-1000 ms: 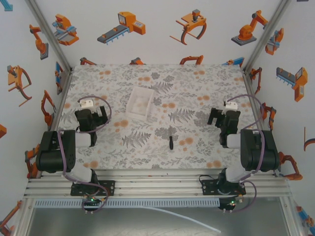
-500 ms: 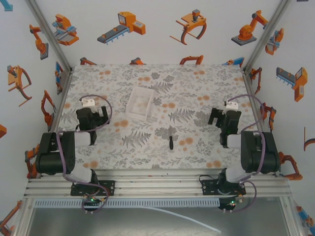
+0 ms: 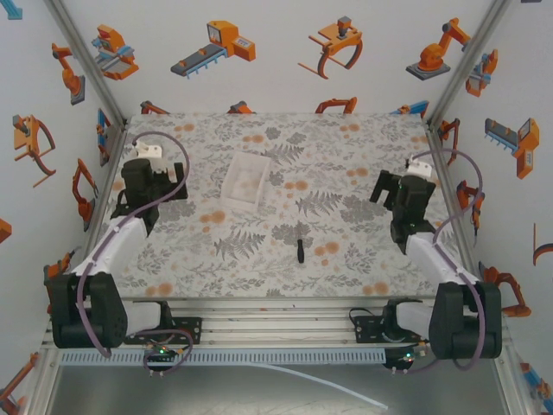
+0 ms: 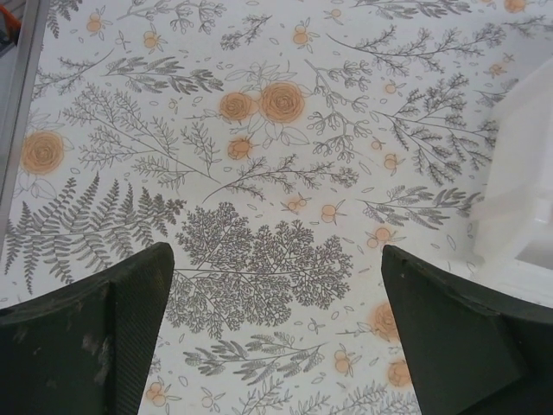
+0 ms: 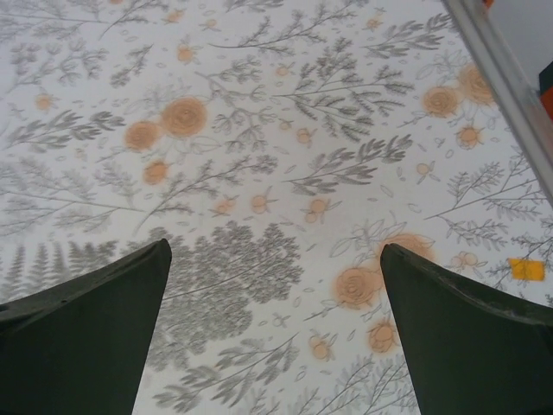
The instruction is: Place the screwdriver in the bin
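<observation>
Screwdriver (image 3: 299,246) lies flat on the table (image 3: 346,156), about midway between the two arms and toward the near edge. Bin (image 3: 244,180) sits farther back and left of centre, well apart from it. Nothing grasped yet.

Left claw (image 3: 154,183) is spread wide and empty. Its wrist view (image 4: 276,337) looks down on bare cloth with a bin wall (image 4: 518,173) at the right edge. Right claw (image 3: 402,194) is also spread wide and empty (image 5: 276,328). I see both claws well apart from the screwdriver.

Risks, my judgement:
- Tool is slim and lies low. A shallow descent could close on nothing, and a deep one could drag the fingers on the cloth.
- Handle looks rounded. An off-centre pinch may roll it or spin it away.
- Bin looks light. A nudge from either claw would probably slide it.
- Bin walls are low, so a high release could bounce the tool out or leave it across the rim.

Materials:
- Screwdriver: black handle, thin dark shaft pointing away from the arms.
- Bin: white translucent plastic, rectangular, shallow.
- Table cover: matte print of grey ferns and orange flowers.
</observation>
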You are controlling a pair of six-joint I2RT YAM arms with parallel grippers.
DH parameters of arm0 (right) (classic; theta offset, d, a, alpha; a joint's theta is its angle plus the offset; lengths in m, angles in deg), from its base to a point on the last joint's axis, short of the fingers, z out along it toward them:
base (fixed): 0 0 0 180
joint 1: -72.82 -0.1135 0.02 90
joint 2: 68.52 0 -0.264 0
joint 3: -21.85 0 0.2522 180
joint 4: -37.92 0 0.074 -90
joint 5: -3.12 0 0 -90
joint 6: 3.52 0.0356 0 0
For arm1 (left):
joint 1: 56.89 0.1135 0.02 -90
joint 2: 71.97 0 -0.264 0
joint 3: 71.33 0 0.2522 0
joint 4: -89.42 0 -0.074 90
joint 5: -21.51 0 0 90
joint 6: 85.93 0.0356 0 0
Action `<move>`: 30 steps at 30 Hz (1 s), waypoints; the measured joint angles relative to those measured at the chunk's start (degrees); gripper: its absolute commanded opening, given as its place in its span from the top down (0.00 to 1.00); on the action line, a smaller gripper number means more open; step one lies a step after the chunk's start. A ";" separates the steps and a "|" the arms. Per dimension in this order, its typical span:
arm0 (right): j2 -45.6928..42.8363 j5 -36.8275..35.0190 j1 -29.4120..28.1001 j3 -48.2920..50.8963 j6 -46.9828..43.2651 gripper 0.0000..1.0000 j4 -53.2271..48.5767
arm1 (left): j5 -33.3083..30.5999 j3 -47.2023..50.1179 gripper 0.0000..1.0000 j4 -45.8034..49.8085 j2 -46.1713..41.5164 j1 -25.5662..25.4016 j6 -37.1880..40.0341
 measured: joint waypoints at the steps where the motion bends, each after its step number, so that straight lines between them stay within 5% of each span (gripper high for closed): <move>1: 0.07 -0.83 -1.53 -3.17 2.01 0.01 -4.55 | 0.09 -1.38 0.03 2.84 -0.72 -0.02 0.13; 6: -0.90 2.27 -6.21 -16.90 12.13 0.01 -24.68 | 2.95 -10.08 0.03 19.71 -4.74 -0.31 1.55; 12: -5.66 10.43 -9.33 -13.86 14.67 0.01 -32.37 | 8.70 -13.51 0.03 33.40 -9.73 -0.35 3.78; 20: -9.51 1.14 -33.11 -11.78 16.94 0.01 -38.62 | 12.90 -13.51 0.03 41.94 -14.03 -0.70 7.10; 24: -9.05 0.31 -34.42 -10.12 17.27 0.07 -37.35 | 14.75 -13.51 0.03 43.91 -14.32 -0.74 7.85; 30: 3.72 -3.76 -41.75 -10.58 18.91 0.18 -37.09 | 15.65 -13.51 0.03 45.53 -14.84 -1.14 7.96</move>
